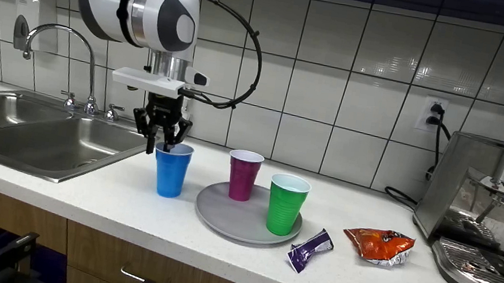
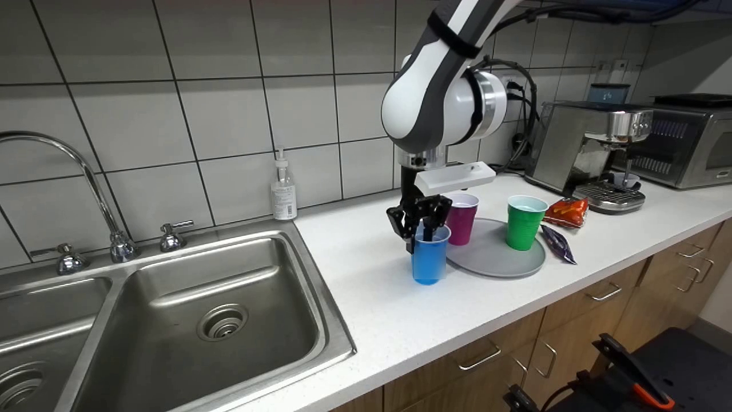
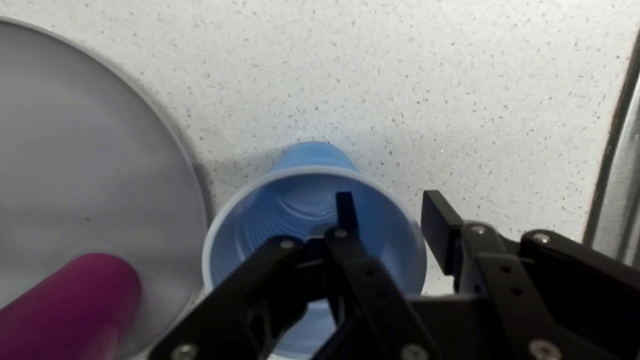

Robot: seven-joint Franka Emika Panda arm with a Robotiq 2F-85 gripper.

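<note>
My gripper (image 1: 158,147) points straight down at the blue cup (image 1: 171,175), which stands upright on the counter left of the grey plate (image 1: 222,214). In the wrist view, one finger is inside the blue cup (image 3: 314,154) and the other is just outside its rim. The jaws (image 3: 390,212) are apart, with the cup's wall between them and a gap beside it. An exterior view also shows the gripper (image 2: 419,240) over the blue cup (image 2: 429,264). A magenta cup (image 1: 243,179) and a green cup (image 1: 285,210) stand on the plate.
A purple wrapped snack (image 1: 310,249) and an orange snack bag (image 1: 379,246) lie right of the plate. A coffee machine (image 1: 465,189) stands farther right. A steel sink (image 2: 337,337) with a faucet (image 2: 94,189) is on the left. A pump bottle (image 2: 283,194) stands by the tiled wall.
</note>
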